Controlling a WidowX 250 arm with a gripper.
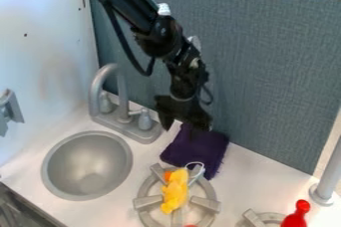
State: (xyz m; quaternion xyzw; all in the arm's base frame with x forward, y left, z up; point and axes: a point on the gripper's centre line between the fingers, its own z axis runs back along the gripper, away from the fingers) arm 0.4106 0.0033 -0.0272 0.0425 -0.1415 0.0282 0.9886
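Camera view: the black robot arm (133, 2) comes in from the upper left, and its gripper (186, 124) hangs low over the counter (250, 171), in front of the blue-grey panel (259, 61), at the upper end of the purple cloth (200, 149). The gripper is open and not gripping the cloth, though its dark parts blend into the dark fabric there. The cloth lies on the white counter behind the nearer burner (207, 205), its lower end reaching the burner's back edge. On that grey burner rests a yellow toy (174, 191) with an orange part near its upper end; a thin, pale loop (194, 163) shows just beside it, at the edge of the cloth. To the left of the cloth stands the grey faucet (104, 79) with its two handles, and in front of it is the round grey sink (86, 166). At the lower right, a red object (297, 215) with a rounded top is at a second burner (252, 217), near the foot of a grey post (326, 186). A small piece of something red (191, 226) shows at the bottom edge, by the nearer burner.
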